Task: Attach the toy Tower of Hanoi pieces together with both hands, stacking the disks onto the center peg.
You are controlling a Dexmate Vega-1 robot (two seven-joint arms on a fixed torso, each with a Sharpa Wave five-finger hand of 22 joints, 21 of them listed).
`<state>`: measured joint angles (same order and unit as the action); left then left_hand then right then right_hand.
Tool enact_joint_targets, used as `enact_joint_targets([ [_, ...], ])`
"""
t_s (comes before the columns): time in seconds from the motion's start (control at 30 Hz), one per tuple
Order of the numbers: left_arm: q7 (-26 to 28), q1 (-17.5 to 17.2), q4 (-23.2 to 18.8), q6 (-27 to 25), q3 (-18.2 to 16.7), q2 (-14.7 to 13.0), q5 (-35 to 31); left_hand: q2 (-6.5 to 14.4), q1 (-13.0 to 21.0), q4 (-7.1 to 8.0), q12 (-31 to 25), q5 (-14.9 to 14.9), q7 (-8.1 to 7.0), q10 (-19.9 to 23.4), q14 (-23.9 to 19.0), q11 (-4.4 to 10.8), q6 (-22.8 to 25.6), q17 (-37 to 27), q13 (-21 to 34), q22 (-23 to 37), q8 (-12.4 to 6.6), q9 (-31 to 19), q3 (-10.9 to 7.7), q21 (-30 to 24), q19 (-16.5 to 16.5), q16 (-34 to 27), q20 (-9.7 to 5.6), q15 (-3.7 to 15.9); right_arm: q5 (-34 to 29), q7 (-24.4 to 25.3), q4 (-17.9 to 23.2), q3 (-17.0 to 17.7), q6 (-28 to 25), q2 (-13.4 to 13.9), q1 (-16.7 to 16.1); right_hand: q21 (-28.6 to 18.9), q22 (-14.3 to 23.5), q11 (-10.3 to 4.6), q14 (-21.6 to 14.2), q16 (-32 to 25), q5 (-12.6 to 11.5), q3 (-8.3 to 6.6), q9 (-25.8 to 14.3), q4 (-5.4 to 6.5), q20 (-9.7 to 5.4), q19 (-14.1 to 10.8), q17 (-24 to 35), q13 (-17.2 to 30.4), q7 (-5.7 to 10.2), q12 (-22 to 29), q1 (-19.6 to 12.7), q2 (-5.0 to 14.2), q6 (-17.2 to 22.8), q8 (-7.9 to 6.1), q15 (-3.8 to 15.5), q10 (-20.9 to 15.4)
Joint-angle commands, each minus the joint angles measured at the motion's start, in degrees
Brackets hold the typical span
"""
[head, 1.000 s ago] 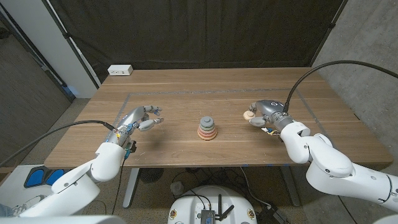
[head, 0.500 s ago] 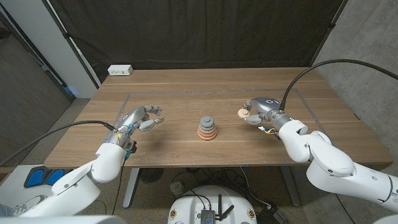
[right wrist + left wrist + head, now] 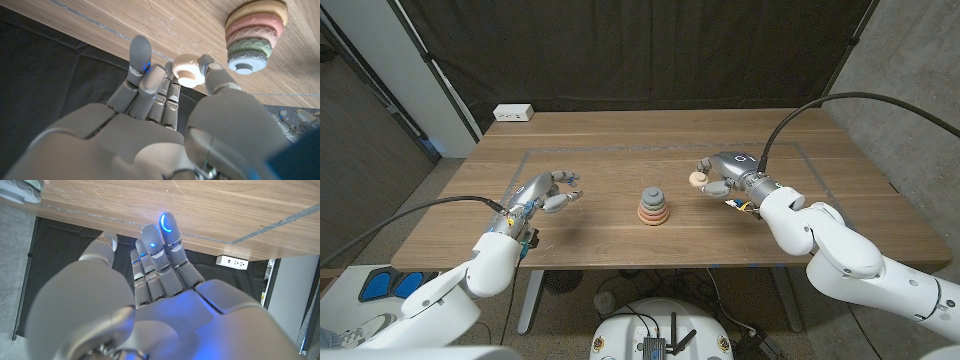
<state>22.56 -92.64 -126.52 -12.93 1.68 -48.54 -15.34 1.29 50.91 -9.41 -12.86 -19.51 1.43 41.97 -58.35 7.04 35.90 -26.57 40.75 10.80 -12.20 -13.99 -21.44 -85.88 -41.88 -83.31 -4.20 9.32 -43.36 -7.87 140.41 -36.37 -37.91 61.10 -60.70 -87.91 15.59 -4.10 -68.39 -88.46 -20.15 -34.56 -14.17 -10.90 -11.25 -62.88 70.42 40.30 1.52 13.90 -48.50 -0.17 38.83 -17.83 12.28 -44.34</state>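
Observation:
The toy tower (image 3: 653,206) stands mid-table, a stack of disks in yellow, pink, green and grey-blue on its peg; it also appears in the right wrist view (image 3: 255,35). My right hand (image 3: 725,176) hovers right of the tower and pinches a small cream disk (image 3: 697,179) between thumb and fingers, seen close up as a round cream piece (image 3: 188,71). My left hand (image 3: 546,193) is left of the tower, fingers apart and holding nothing, and it reaches along the table's underside-looking edge in the left wrist view (image 3: 150,285).
A white power strip (image 3: 513,113) lies at the table's back left corner. Thin taped lines (image 3: 528,160) mark a rectangle on the wooden table (image 3: 620,140). A dark curtain hangs behind.
My right hand has carried the cream disk leftward, closer to the tower. The left hand has stayed in place.

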Motion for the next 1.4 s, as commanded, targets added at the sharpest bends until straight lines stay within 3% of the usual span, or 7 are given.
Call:
enact_joint_targets([
  [0.03, -0.06, -0.24, -0.47, -0.4, 0.04, 0.14, -0.88, -0.58, 0.22, -0.13, 0.22, -0.16, 0.25, 0.4, -0.35, 0.22, 0.56, 0.02, 0.23, 0.12, 0.14, -0.13, -0.49, -0.39, -0.32, -0.23, -7.58, 3.22, -1.99, -1.53, -1.22, 1.88, 5.04, -3.06, -0.39, 0.05, 0.13, -2.16, 0.08, -0.29, -0.19, -1.33, -0.36, 1.05, -1.4, 0.0, 0.15, 0.02, 1.63, 0.1, -3.16, 3.44, 2.53, -0.22, 0.18, -2.86],
  [0.6, -0.26, -0.04, 0.07, 0.56, 0.13, 0.38, -0.8, -0.55, 0.08, -0.08, 0.28, -0.1, 0.23, 0.66, -0.38, 0.04, 0.67, -0.02, 0.25, 0.12, 0.16, -0.17, -0.73, -0.46, -0.27, -0.35, -7.58, 3.22, -5.23, -4.57, -2.63, 2.49, 8.16, -6.57, -0.1, 0.04, 0.24, -2.17, 0.1, -0.27, -0.12, -1.35, -0.36, 1.15, -1.4, 0.01, 0.14, 0.24, 1.75, -0.05, -3.25, 3.54, 2.85, -0.28, 0.18, -3.28],
  [1.4, 0.01, -0.5, 0.28, 1.65, -0.22, 0.66, -0.9, -0.53, 0.19, -0.17, 0.36, -0.03, 0.32, 0.92, -0.33, 0.13, 0.8, -0.02, 0.33, 0.13, 0.23, -0.24, -1.27, -0.61, -0.22, -0.51, -7.59, 3.22, -10.51, -7.62, -4.43, 0.64, 12.01, -11.32, 1.81, 0.14, 0.26, -2.26, 0.14, -0.23, -0.06, -1.36, -0.35, 1.23, -1.4, 0.14, 0.13, 0.43, 1.74, -0.41, -3.25, 3.65, 2.8, -0.17, 0.18, -3.25],
])
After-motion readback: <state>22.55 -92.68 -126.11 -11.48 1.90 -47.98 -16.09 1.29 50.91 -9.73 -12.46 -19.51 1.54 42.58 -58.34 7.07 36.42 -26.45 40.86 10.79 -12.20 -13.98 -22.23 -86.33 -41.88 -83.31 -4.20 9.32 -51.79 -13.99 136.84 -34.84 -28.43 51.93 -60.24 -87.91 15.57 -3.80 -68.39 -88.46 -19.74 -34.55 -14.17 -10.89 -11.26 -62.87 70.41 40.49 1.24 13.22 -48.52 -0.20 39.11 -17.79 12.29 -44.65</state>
